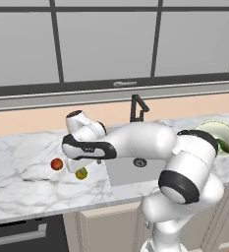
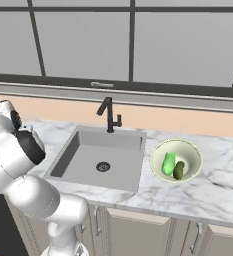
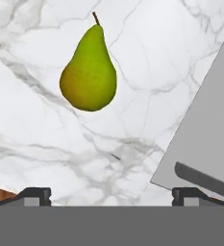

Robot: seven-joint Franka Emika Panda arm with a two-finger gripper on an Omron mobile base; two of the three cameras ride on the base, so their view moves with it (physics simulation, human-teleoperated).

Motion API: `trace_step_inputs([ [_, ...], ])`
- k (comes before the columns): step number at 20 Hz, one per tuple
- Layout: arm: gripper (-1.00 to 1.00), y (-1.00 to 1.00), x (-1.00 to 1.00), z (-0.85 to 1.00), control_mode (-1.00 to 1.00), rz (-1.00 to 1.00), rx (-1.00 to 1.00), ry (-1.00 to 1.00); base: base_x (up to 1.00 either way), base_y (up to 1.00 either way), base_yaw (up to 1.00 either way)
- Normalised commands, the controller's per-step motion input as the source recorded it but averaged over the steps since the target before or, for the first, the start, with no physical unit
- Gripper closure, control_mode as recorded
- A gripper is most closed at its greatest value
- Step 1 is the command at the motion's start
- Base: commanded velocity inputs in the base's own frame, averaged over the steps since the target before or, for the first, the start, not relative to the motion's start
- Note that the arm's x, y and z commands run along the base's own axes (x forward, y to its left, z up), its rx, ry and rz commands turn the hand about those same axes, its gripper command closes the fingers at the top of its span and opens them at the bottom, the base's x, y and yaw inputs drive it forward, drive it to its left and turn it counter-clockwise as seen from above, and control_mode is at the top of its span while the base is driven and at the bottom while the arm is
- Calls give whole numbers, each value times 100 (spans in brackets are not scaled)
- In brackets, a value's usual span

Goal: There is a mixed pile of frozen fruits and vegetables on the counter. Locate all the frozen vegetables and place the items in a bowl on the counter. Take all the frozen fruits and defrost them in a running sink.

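Observation:
A yellow-green pear [image 3: 88,69], one of the frozen fruits, lies on the white marble counter [image 3: 46,144] just ahead of my gripper [image 3: 112,194]. The gripper is open, its two finger tips wide apart with nothing between them. In the left base view the hand [image 1: 79,166] hovers right over the pear [image 1: 81,173], and the red fruit [image 1: 57,164] sits a little to its left. The cream-green bowl [image 2: 188,148] stands right of the sink [image 2: 88,170] and holds a light-green vegetable [image 2: 168,163] and a dark cucumber [image 2: 178,171].
The black faucet [image 2: 108,115] rises behind the basin, under a wide window. The sink's grey edge [image 3: 209,134] runs close to the right of the hand. My arm [image 1: 140,140] stretches across the sink [image 1: 128,174] in the left base view. Cabinets sit below the counter's front edge.

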Motion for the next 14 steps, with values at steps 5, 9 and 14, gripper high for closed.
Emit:
trace_step_inputs([
  [5,-100,31,33,-34,-100,0,6,0,0,0,0],
  [9,-100,29,27,-21,-100,0,2,-4,0,0,0],
  [14,-100,10,29,-26,-100,-2,0,-4,0,0,0],
])
